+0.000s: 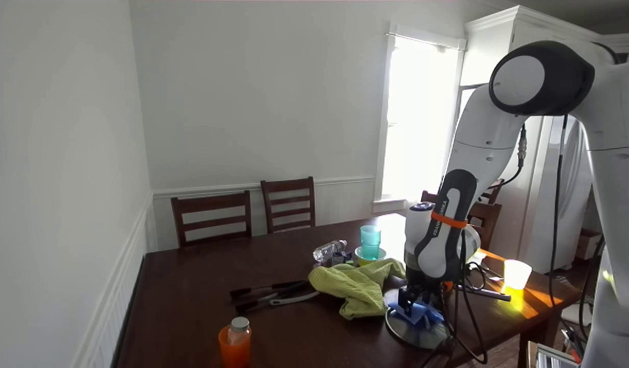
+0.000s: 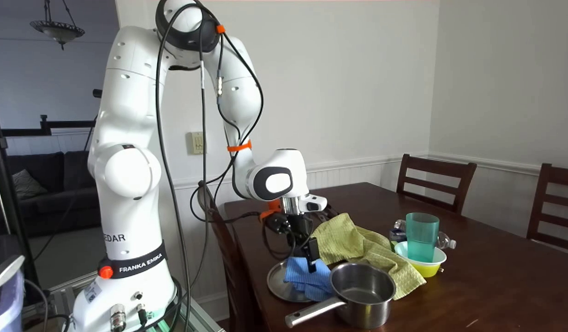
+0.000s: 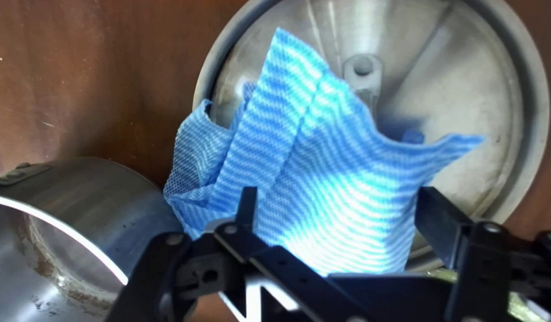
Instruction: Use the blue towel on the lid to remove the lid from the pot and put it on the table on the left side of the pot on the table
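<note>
**Blue towel draped on the lid, gripper spread wide over it, pot uncovered beside**

On the base of the robot arm we read FRANKA EMIKA in white capitals on a dark band, near a red button. Above it stand the letters EDAR; we cannot tell whether more sit round the curve. A pale label lower down is too small for us to read. In an exterior view we find FRANKA EMIKA again on a black panel higher on the arm, partly covered by an orange strap.

The lid rests on the table, just beside the pot. In the wrist view we see round, dull silver metal with brownish marks near the rim and a metal fitting with a round hole. The towel, crossed by paler stripes, is creased and peaked; it covers part of the lid, and one end spills past the rim toward the pot. The pot stands upright, steel, with brown stains along its inner wall.

The gripper's fingers are well apart, blue cloth showing between them; we cannot tell whether either touches it.

Near the pot lies a rumpled yellow-green cloth, beside a bowl with a teal cup standing in it.
</note>
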Robot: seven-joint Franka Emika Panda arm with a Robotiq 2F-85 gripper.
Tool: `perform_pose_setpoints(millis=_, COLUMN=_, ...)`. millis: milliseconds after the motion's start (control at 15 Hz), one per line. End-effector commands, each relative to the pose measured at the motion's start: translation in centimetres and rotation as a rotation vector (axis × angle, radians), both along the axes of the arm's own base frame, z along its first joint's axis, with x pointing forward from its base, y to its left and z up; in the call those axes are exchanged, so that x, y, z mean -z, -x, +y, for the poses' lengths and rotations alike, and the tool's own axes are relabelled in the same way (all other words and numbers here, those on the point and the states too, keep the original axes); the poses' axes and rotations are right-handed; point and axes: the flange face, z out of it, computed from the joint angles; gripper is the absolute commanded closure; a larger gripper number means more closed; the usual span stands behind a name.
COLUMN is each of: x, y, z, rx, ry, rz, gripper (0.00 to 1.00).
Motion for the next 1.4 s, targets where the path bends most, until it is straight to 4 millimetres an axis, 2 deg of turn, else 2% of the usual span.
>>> perform_pose_setpoints(millis=0, x=-1.8, y=-0.2, z=-0.1, rx=0.015, ry=-0.002, rz=-0.003, gripper=0.00)
perform_pose_setpoints(millis=333, x=-5.0, y=-0.5, z=-0.6, rx=0.037, ry=-0.009, rz=0.027, gripper=0.00)
perform_pose_setpoints(millis=800, x=-13.5, y=-1.1, z=-0.4, rx=0.040, ry=-0.029, rz=0.040, gripper=0.00)
perform_pose_setpoints(millis=1133, x=-19.2, y=-1.3, z=1.0, rx=0.005, ry=-0.020, rz=0.010, gripper=0.00)
perform_pose_setpoints(millis=1200, x=-20.1, y=-1.3, z=1.2, rx=-0.005, ry=-0.015, rz=0.001, gripper=0.00)
perform_pose_setpoints(millis=1267, x=-18.1, y=-2.0, z=1.0, rx=0.009, ry=-0.025, rz=0.009, gripper=0.00)
perform_pose_setpoints(millis=1333, x=-18.9, y=-2.0, z=1.3, rx=0.005, ry=-0.021, rz=0.002, gripper=0.00)
